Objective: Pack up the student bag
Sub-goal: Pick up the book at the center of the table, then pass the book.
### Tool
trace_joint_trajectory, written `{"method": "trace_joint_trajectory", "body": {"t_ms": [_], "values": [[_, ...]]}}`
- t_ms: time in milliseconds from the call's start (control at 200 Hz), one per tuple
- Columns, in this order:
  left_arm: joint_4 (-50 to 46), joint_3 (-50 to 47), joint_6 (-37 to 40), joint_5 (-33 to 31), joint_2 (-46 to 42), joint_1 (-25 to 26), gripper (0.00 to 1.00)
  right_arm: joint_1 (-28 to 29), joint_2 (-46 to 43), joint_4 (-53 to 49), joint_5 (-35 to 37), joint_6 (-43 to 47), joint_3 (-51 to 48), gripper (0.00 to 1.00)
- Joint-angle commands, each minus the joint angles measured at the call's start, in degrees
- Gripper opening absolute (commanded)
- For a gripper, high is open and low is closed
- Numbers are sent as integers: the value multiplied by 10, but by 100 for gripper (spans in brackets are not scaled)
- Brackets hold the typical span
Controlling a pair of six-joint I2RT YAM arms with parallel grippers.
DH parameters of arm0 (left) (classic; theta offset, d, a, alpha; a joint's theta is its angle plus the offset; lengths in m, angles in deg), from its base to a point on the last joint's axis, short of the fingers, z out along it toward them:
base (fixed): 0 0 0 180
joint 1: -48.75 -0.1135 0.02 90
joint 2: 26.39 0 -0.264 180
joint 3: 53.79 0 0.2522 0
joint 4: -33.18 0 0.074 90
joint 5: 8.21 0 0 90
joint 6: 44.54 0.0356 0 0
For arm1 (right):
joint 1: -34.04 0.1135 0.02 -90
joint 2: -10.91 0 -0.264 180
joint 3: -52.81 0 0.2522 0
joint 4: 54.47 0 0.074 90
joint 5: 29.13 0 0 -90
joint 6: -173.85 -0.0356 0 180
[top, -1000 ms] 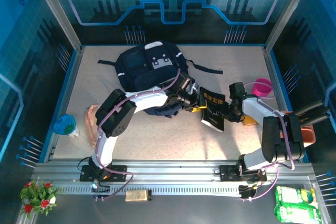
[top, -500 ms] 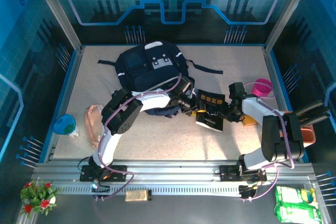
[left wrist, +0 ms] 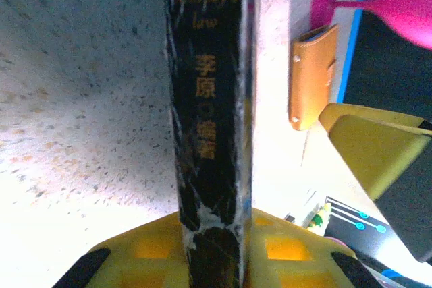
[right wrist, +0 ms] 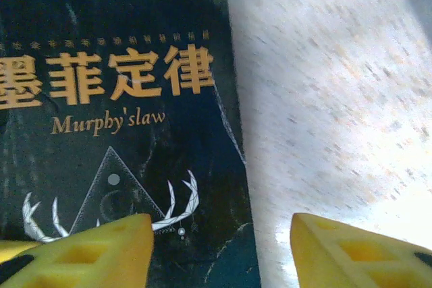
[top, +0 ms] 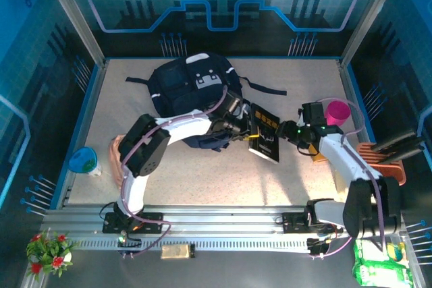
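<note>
The student bag (top: pixel 191 85), dark navy with grey-white patches, lies at the back middle of the table. A black book with gold lettering (top: pixel 264 133) is held on edge just right of the bag's lower corner. My left gripper (top: pixel 244 130) is shut on its spine (left wrist: pixel 209 99), which runs up between the yellow fingers (left wrist: pixel 145 247). My right gripper (top: pixel 291 131) stands open facing the book's cover (right wrist: pixel 121 133), one finger (right wrist: pixel 88 254) in front of the cover, the other (right wrist: pixel 358 247) over bare table, neither touching it.
A pink cup (top: pixel 337 111) stands at the right, with an orange case (left wrist: pixel 312 75) lying near it. An orange rack (top: pixel 395 170) sits at the right edge. A blue-lidded cup (top: pixel 86 161) and a peach object (top: pixel 118 156) are at the left.
The book has shifted left toward the bag in my left gripper. My right arm has swung its elbow outward, and its gripper now stands off the book.
</note>
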Motion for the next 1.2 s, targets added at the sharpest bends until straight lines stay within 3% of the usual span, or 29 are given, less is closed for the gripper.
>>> {"method": "trace_joint_trajectory", "body": {"t_ms": [0,175,335,535,895,1196], "values": [[-1,-13,36,-15,-79,-33,13,-1,-29,63,-58,-18,11,63],[15,-61,37,-38,-158,-83,12,0,-30,167,-140,-99,-1,78],[102,-141,-9,-69,-236,-130,13,21,-7,276,-194,-191,-22,84],[228,-222,-79,-139,-301,-149,15,74,17,415,-187,-298,-50,89],[413,-267,-186,-211,-296,-146,14,163,125,670,-154,-530,-59,93],[437,-266,-208,-233,-290,-144,16,200,223,811,-128,-618,-3,89]]}}
